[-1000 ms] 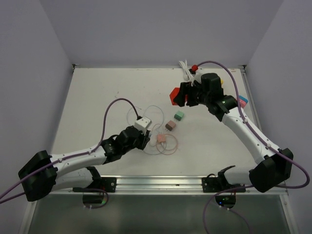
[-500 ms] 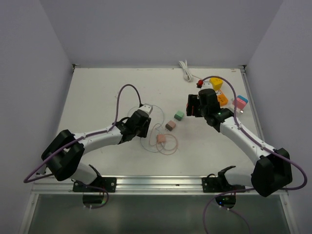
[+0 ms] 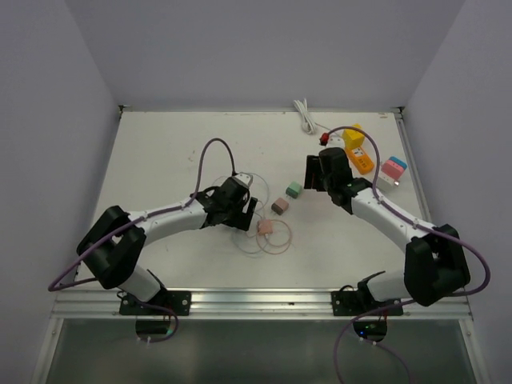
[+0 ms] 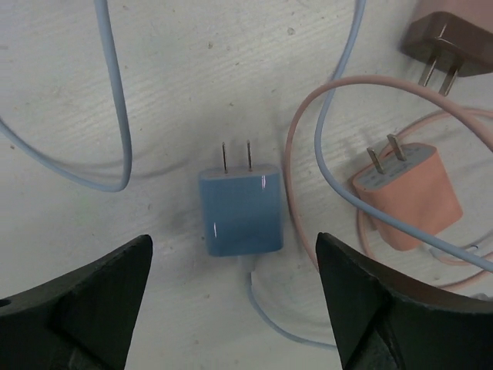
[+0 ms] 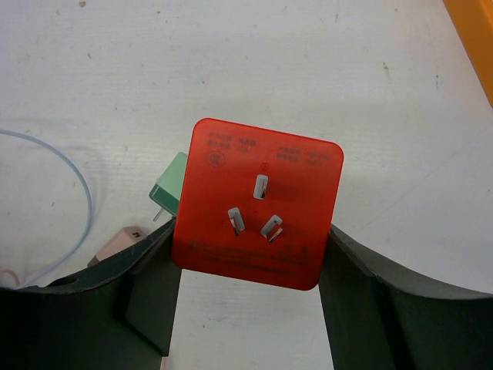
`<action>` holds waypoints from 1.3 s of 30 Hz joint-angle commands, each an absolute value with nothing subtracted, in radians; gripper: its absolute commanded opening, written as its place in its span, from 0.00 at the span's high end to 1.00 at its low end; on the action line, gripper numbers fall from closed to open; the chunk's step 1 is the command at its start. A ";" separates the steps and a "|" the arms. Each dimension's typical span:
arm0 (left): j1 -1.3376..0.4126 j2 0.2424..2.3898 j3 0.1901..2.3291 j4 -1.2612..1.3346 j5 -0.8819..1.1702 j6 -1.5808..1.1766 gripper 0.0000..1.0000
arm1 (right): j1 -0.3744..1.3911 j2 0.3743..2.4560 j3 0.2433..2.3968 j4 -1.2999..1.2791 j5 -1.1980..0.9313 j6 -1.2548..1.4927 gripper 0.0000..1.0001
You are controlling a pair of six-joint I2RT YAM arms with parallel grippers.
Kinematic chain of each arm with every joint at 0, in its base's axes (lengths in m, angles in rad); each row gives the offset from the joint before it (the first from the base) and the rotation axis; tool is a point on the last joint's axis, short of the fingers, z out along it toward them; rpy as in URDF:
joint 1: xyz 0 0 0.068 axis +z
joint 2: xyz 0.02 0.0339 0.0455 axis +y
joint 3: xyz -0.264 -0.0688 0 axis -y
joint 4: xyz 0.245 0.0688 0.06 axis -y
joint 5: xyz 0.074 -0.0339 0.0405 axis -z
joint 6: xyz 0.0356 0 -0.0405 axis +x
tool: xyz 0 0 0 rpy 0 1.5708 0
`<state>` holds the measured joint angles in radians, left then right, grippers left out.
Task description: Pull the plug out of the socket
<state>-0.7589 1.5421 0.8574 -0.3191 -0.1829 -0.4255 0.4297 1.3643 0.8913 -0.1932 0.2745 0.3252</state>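
Holding left pincer (image 4: 233,248) released, straddling blue plug (image 4: 239,212) lying flat mid-worktop (image 3: 160,144), not touching it | Clenching right pincer (image 5: 253,240) on red socket (image 5: 258,204), right of centre, well apart from plug

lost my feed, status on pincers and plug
Left pincer open above blue plastic two-prong plug, lying free. Right pincer shut on square red plastic socket. Cables loop nearby.
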 commanded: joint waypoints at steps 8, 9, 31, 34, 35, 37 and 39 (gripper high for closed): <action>-0.649 1.329 1.074 -0.557 -0.215 -0.368 0.00 | 0.428 1.622 1.086 -0.015 0.299 0.256 1.00; -0.635 1.316 1.092 -0.575 -0.215 -0.350 0.00 | 0.428 1.653 1.104 -0.006 0.298 0.249 1.00; -0.453 1.015 0.836 -0.360 -0.555 -0.270 0.00 | 0.430 2.339 1.935 -0.161 0.189 0.029 0.92; -0.451 1.012 0.836 -0.357 -0.545 -0.268 0.00 | 0.428 2.387 1.994 -0.201 0.184 0.018 0.75; -0.449 1.012 0.835 -0.356 -0.540 -0.268 0.00 | 0.429 2.404 2.005 -0.207 0.180 0.017 0.67; -0.446 1.009 0.834 -0.356 -0.535 -0.268 0.00 | 0.428 2.421 2.037 -0.236 0.176 0.015 0.50; -0.440 1.005 0.834 -0.356 -0.531 -0.270 0.00 | 0.428 2.430 2.052 -0.259 0.170 0.020 0.41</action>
